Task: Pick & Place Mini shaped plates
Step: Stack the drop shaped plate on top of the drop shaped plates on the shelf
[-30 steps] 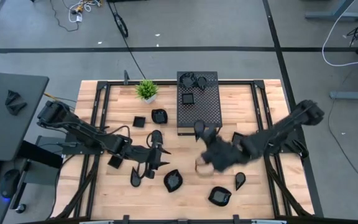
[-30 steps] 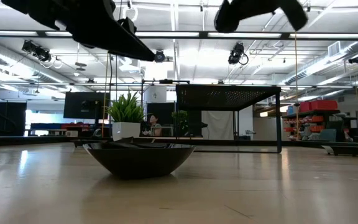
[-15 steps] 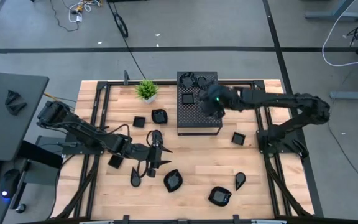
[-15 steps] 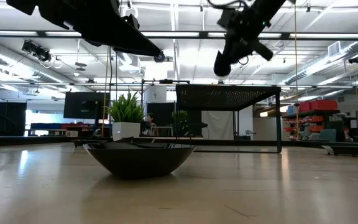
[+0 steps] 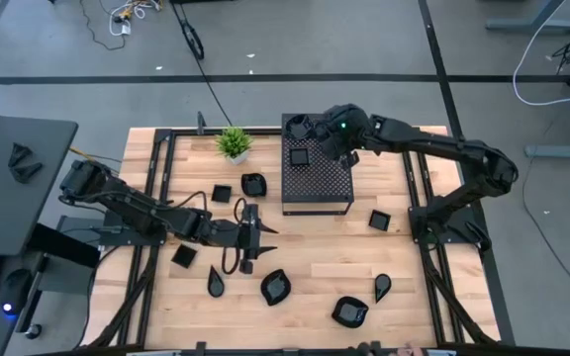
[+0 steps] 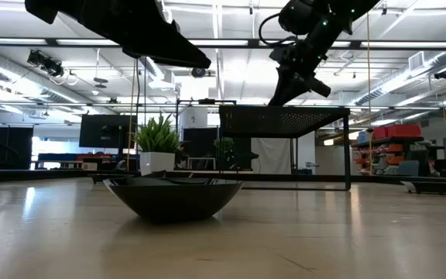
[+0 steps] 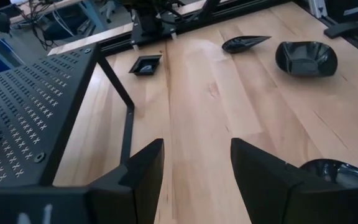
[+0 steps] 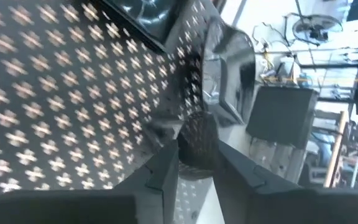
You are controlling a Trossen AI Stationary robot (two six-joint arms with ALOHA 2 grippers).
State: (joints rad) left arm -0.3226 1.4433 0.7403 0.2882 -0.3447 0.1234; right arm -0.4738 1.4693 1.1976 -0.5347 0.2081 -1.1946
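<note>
Several mini shaped plates lie flat on the wooden table: a square one (image 5: pixel 379 219), a teardrop (image 5: pixel 382 287), rounded ones (image 5: pixel 349 311) (image 5: pixel 275 287), and others near the left arm (image 5: pixel 216 283) (image 5: pixel 183 256). More sit on the perforated black box (image 5: pixel 317 188), among them a square one (image 5: pixel 300 156). My right gripper (image 5: pixel 336 138) (image 8: pixel 196 163) hangs over the box's far end, part open near a dark plate, holding nothing. My left gripper (image 5: pixel 252 235) (image 7: pixel 194 165) is open, above bare wood beside the box, touching nothing. My right gripper has a dark rounded plate (image 8: pixel 197 144) by its two fingers, seen in the right wrist view. The plate is on the box's perforated top (image 8: pixel 55 99). Which part of the plate is at the fingers cannot be told.
A small green potted plant (image 5: pixel 234 143) stands at the far edge, left of the box. The box stands on thin legs (image 7: pixel 124 127). A rounded plate (image 6: pixel 173 198) sits close to the low camera. Bare wood lies between the box and the near plates.
My right gripper has come down a little from over the table's near middle and swung toward the far edge, ending over the far part of the box. My left gripper has shifted a little toward the far edge, staying open.
</note>
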